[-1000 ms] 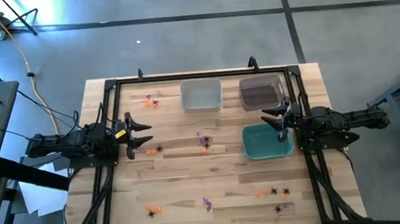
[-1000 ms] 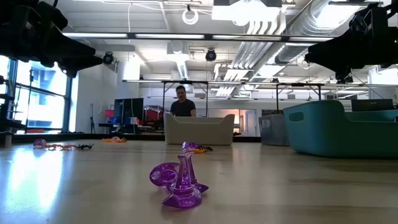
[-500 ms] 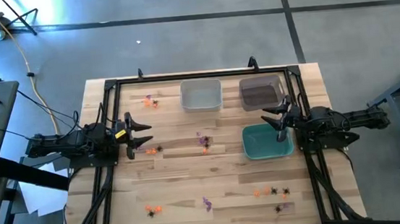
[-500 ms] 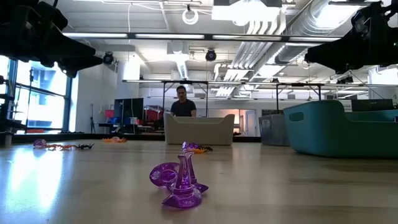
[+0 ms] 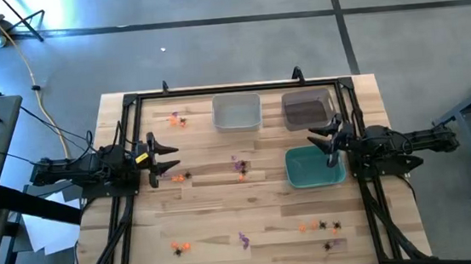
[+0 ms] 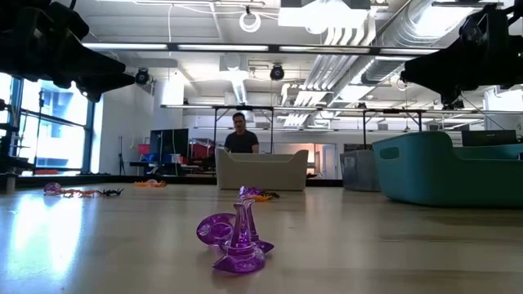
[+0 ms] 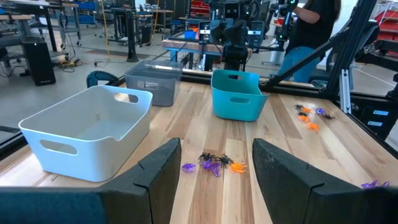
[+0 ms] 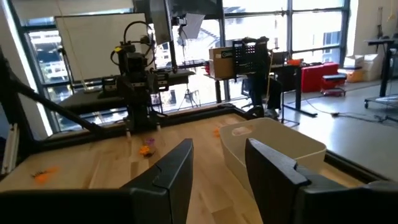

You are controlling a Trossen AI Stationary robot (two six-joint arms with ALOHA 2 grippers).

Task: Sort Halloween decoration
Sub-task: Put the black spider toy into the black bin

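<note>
The Halloween decoration lies scattered over the wooden table as tiny orange, purple and black trinkets, in small clusters at the far left [image 5: 177, 117], middle [image 5: 239, 164] and near right [image 5: 319, 225]. One purple piece [image 6: 237, 245] stands close in the low view. My left gripper [image 5: 174, 155] is open at the table's left side, held level above the wood, with a small cluster [image 7: 214, 165] ahead of it. My right gripper [image 5: 315, 142] is open at the right side, over the far edge of the teal bin [image 5: 311, 166]. Neither holds anything.
A white bin [image 5: 236, 112] and a dark grey bin [image 5: 308, 108] stand along the far edge. A black frame [image 5: 130, 103] rims the table. More trinkets lie near the front edge [image 5: 179, 248]. A person [image 6: 239, 135] is in the room beyond the table.
</note>
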